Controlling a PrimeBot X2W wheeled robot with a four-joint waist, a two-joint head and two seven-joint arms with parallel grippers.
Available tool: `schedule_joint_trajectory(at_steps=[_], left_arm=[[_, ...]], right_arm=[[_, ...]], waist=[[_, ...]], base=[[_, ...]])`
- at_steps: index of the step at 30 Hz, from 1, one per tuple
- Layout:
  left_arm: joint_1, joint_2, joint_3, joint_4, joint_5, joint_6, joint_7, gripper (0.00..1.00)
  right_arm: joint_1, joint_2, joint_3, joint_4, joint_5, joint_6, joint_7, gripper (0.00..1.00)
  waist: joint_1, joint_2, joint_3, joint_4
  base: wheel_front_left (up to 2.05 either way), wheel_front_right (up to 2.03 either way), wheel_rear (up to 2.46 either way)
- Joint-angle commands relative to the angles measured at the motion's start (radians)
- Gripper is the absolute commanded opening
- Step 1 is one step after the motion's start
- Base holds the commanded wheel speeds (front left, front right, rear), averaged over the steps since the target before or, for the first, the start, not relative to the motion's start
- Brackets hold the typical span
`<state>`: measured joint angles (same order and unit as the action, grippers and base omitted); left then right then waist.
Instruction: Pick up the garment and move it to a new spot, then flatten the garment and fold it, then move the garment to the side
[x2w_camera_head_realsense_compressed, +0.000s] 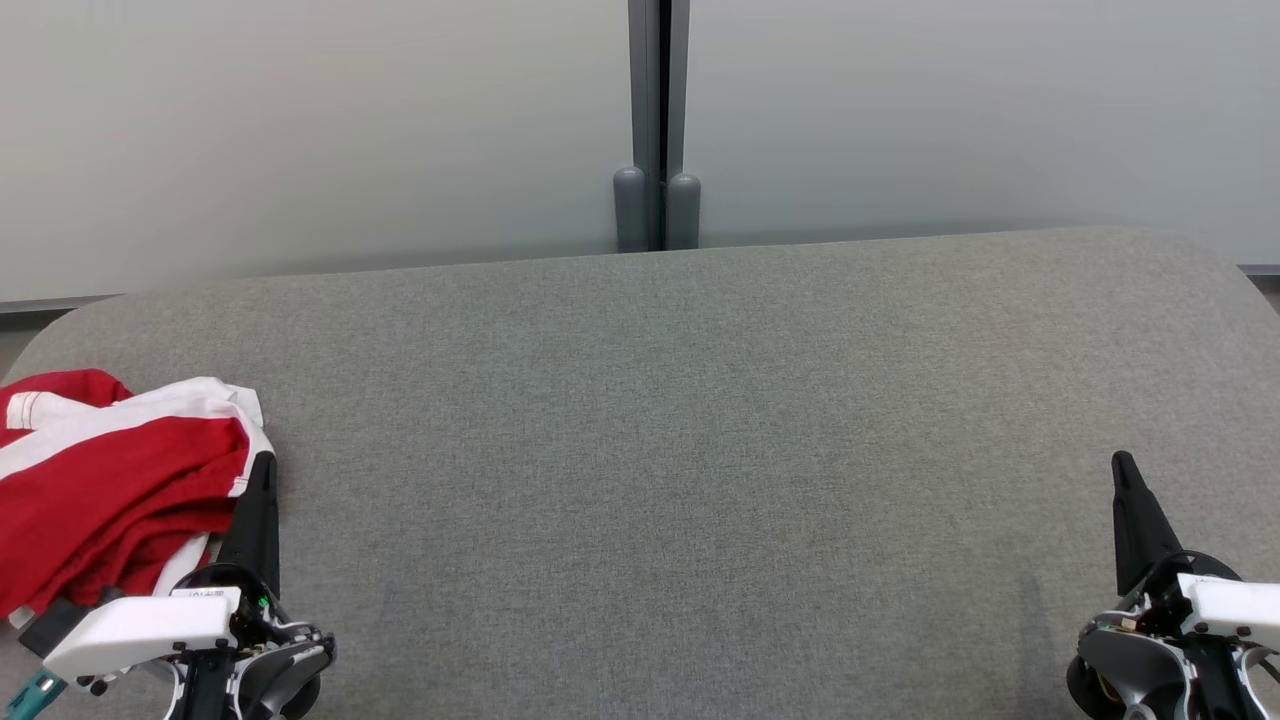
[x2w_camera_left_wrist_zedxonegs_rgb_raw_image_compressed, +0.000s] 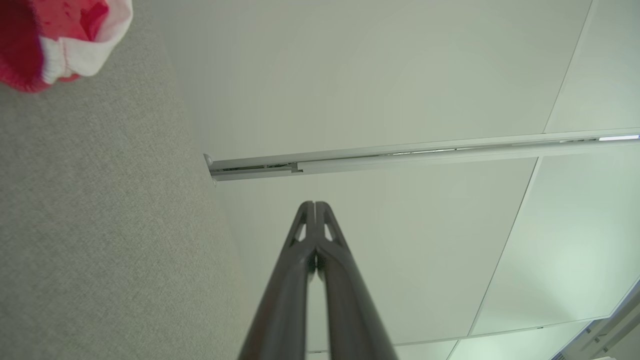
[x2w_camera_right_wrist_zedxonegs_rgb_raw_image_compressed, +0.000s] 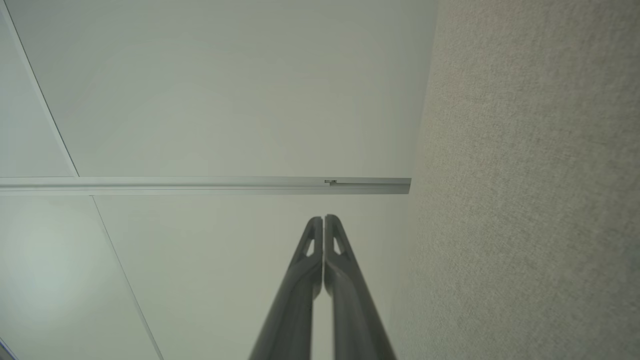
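a: where is the garment lying?

b: the red and white garment (x2w_camera_head_realsense_compressed: 110, 480) is lying crumpled at the left edge of the grey fabric surface (x2w_camera_head_realsense_compressed: 660, 420), on the robot's near side, with part of it running out of the head view. a white band is crossing the red cloth, and white trim is showing at its far end.

a: is anything gripping it?

b: no. the left gripper (x2w_camera_head_realsense_compressed: 262, 465) is hovering just beside the garment's right edge, its two dark fingers pressing together into one point and holding nothing. i cannot tell whether it is brushing the cloth. in the left wrist view the fingertips are meeting with no gap, and a red and white fold is peeking in at the top left corner.

a: and the other arm?

b: the right gripper (x2w_camera_head_realsense_compressed: 1122, 462) is sitting well apart, at the lower right of the surface, its fingers likewise lying flat against each other with nothing between them.

a: how is the surface looking?

b: it is spreading wide in an even woven grey, rounding off at its far corners.

a: and the room behind?

b: pale, smooth wall panels (x2w_camera_head_realsense_compressed: 300, 130) are rising right behind the far edge. a dark grey post (x2w_camera_head_realsense_compressed: 658, 120) is dividing them, ending in two rounded feet at the surface's back edge.
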<state>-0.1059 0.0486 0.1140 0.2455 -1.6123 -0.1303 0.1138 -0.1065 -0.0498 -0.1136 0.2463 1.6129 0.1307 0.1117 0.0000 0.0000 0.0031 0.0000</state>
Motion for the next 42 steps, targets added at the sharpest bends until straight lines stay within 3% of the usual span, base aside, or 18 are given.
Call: schedule_joint_trajectory(at_steps=[1,42], left_arm=[[-0.01,0.004,0.001,0.0,0.003,-0.004,0.001,0.0],[-0.01,0.004,0.001,0.0,0.003,-0.004,0.001,0.0]], right_arm=[[-0.01,-0.001,0.001,0.0,-0.005,0.0,0.004,0.0],[-0.009,-0.001,0.001,0.0,-0.005,0.0,0.004,0.0]], waist=[[0.0,0.0,0.0,0.0],[0.0,0.0,0.0,0.0]], base=[[0.0,0.0,0.0],[0.0,0.0,0.0]])
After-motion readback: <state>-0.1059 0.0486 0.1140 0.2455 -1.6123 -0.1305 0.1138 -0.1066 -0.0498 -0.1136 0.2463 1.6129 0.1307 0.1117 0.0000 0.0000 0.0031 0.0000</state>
